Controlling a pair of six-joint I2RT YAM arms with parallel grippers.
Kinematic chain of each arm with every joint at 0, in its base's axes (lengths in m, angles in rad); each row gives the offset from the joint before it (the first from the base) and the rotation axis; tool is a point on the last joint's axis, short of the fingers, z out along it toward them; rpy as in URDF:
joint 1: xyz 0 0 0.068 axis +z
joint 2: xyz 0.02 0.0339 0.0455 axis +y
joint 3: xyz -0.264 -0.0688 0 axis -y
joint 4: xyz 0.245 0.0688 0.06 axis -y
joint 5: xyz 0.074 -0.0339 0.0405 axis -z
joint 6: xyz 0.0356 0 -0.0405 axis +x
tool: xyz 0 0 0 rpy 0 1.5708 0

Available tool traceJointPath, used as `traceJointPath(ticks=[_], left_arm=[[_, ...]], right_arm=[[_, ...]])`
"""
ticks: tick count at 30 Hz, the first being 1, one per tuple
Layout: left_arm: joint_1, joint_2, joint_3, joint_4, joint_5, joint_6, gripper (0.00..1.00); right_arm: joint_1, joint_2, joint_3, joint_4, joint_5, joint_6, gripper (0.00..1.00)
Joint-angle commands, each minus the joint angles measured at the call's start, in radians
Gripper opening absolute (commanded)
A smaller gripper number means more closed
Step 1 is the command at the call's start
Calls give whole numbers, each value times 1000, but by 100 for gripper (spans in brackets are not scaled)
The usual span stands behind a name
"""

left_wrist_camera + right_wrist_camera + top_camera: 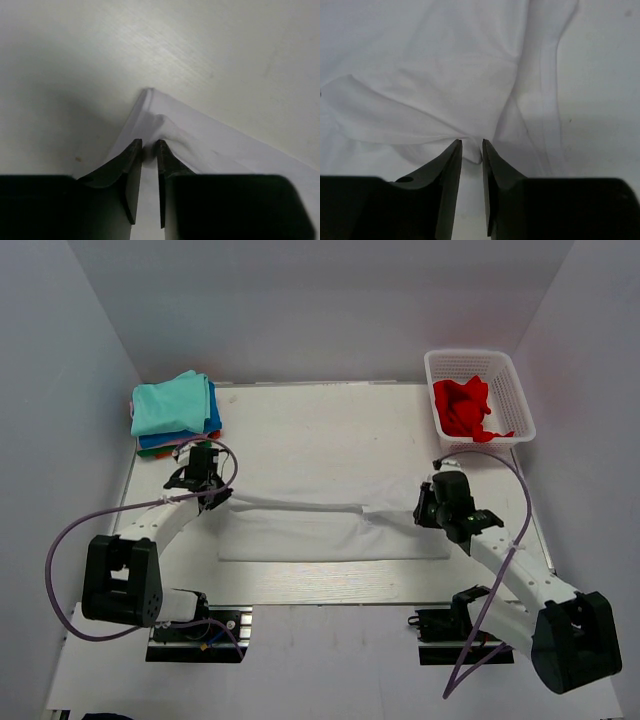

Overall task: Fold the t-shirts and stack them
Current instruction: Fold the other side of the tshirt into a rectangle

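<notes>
The large white t-shirt (330, 530) lies as a long flat band across the middle of the table. My left gripper (213, 492) is opening at its left edge; in the left wrist view (148, 145) the cloth (200, 140) bunches between the fingertips. My right gripper (425, 510) is opening at a fold at its right end; in the right wrist view (471, 145) the cloth (435, 85) puckers into the jaws. A red t-shirt (465, 408) lies crumpled in the basket. A stack with a teal t-shirt (172, 405) on top and blue, pink and green ones under it sits at the back left.
The white lattice basket (518, 400) stands at the back right corner. The folded stack sits just behind my left gripper. White walls close in the table on three sides. Cables loop beside both arms.
</notes>
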Motion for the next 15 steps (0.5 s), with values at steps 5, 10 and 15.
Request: traceJointPath(ticks=[5, 10, 15], left_arm=[[-8, -56, 32, -494, -209, -293, 96], [-9, -68, 102, -509, -150, -300, 100], [-9, -92, 130, -326, 17, -207, 100]], right_arm=[[4, -123, -115, -224, -50, 222, 65], [3, -186, -25, -191, -54, 173, 89], [6, -122, 29, -27, -151, 150, 90]])
